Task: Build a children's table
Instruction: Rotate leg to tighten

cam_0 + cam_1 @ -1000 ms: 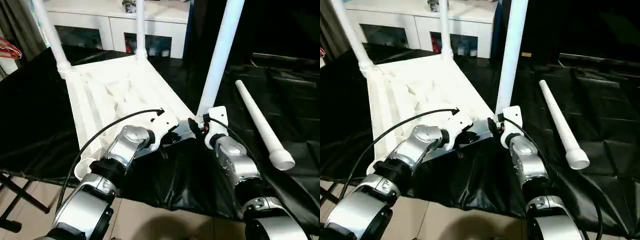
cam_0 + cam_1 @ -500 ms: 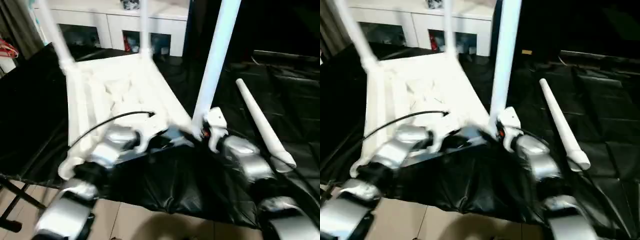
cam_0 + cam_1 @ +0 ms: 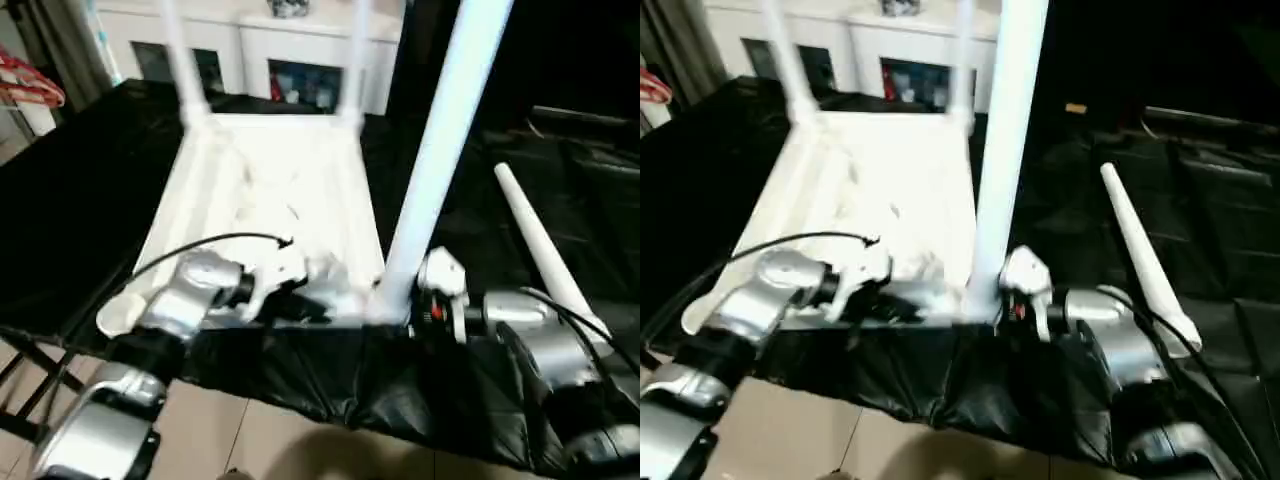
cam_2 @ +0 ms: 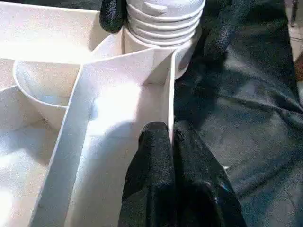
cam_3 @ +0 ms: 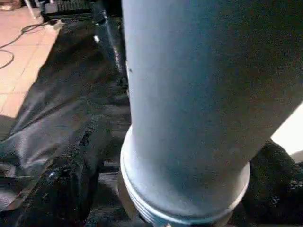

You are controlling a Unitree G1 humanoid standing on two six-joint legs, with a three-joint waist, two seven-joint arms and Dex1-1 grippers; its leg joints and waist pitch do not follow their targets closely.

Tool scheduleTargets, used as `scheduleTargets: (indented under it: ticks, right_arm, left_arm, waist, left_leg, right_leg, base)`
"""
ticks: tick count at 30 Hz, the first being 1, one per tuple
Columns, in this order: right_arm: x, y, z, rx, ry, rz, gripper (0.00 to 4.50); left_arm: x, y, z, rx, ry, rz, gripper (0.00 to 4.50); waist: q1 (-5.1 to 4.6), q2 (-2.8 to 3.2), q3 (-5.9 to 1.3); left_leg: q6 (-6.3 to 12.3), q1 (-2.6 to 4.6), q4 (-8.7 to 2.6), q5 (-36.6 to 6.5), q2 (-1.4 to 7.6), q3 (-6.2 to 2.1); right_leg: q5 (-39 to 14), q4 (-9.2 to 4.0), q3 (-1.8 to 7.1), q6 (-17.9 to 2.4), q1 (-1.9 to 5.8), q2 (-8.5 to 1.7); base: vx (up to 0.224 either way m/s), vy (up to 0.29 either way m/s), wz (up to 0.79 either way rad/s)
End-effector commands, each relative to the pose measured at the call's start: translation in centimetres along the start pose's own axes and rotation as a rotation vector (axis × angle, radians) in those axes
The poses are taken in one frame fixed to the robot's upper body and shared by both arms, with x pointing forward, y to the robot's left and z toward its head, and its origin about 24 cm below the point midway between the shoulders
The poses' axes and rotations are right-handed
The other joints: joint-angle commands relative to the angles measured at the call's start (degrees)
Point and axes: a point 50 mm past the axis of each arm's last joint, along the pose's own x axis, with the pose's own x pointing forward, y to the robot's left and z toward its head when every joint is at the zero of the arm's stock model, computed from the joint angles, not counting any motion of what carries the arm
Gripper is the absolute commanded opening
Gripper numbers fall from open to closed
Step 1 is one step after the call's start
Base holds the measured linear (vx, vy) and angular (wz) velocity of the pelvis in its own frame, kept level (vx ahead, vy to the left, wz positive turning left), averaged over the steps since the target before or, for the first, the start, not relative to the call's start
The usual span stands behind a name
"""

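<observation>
White plastic made up the children's table, whose rectangular ribbed tabletop (image 3: 270,170) lay upside down on a black cloth (image 3: 80,200), filling the middle of the head views; against the pictures of a second before, its near edge now ran almost level across the frame instead of slanting, while the loose leg kept nearly the same slant, so the top itself seemed to have been swung round square to the robot, beyond any shift of the camera. The left gripper (image 4: 165,137) was closed, its two black fingers pinched on a thin rib of the underside close to the near right corner; the right gripper (image 5: 180,189) stood wide apart around the ribbed foot of the near upright tube leg (image 3: 440,160), a dark gap showing beside one finger, so it looked released rather than clamped. That suggested this leg was still being screwed in and the hand was open between grips, with one more leg to fit.

Counted: one tabletop; four white tube legs, three upright, namely the near one and two far ones (image 3: 175,60) (image 3: 352,60) toward the upper part of the frame, and one loose leg (image 3: 540,250) lying on the cloth at the right; one round corner socket (image 3: 125,315) empty at lower left; two grippers; one white cabinet (image 3: 300,40) along the top edge.
</observation>
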Motion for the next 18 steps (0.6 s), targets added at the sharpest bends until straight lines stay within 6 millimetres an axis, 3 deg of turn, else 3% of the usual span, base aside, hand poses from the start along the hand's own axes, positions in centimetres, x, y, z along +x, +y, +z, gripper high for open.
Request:
scheduleTargets:
  ticks: [1,3,11,14,16,18]
  right_arm:
    - [1.2,1.5,-0.6,0.022,0.018,0.115,3.60]
    - [1.3,1.8,-0.5,0.037,0.011,0.123,3.25]
    - [1.7,1.9,-0.5,0.066,-0.011,0.094,2.81]
    - [2.3,1.6,-0.6,0.132,-0.051,0.002,2.75]
    - [2.7,1.3,-0.7,0.160,-0.063,-0.051,2.75]
    - [3.8,0.7,-1.0,0.205,-0.072,-0.191,2.74]
  left_arm:
    - [0.3,0.3,1.6,0.054,-0.061,0.000,0.00]
    - [0.2,0.2,1.5,0.052,-0.059,-0.005,0.00]
    - [0.5,0.1,1.4,0.047,-0.067,0.005,0.00]
    - [1.3,0.4,1.8,0.030,-0.085,0.062,0.00]
    - [1.6,0.6,2.0,0.022,-0.087,0.091,0.00]
    - [2.5,1.2,2.6,-0.003,-0.096,0.179,0.00]
  waist:
    - [0.06,-0.31,-3.59]
    - [0.13,-0.26,-3.59]
    - [0.32,-0.45,-3.62]
    - [0.32,-0.56,-3.48]
    - [0.05,-0.87,-3.38]
    - [-0.34,-0.72,-3.18]
  left_leg:
    - [3.71,-0.08,-3.43,-14.1,-0.21,1.06]
    - [3.88,-0.16,-3.40,-13.2,-0.23,1.06]
    - [3.85,-0.26,-3.36,-12.7,-0.25,1.06]
    - [3.52,-0.27,-3.46,-13.2,-0.25,1.02]
    - [2.70,-0.11,-3.59,-14.8,-0.35,1.00]
    - [1.67,-0.07,-3.77,-16.1,-0.46,0.82]
  right_leg:
    - [-13.8,-3.67,1.65,-12.8,3.40,-1.66]
    - [-12.2,-3.50,1.65,-13.1,3.50,-1.52]
    - [-12.1,-3.41,1.60,-13.0,3.56,-1.65]
    - [-14.2,-3.59,1.64,-12.3,3.48,-1.74]
    - [-18.3,-4.08,1.61,-10.9,3.26,-1.77]
    - [-22.9,-4.61,1.53,-9.2,3.03,-1.88]
  base:
    - [0.000,0.000,0.00]
    - [0.000,0.000,0.00]
    - [0.000,0.000,0.00]
    - [0.000,0.000,0.00]
    - [0.000,0.000,0.00]
    - [0.000,0.000,0.00]
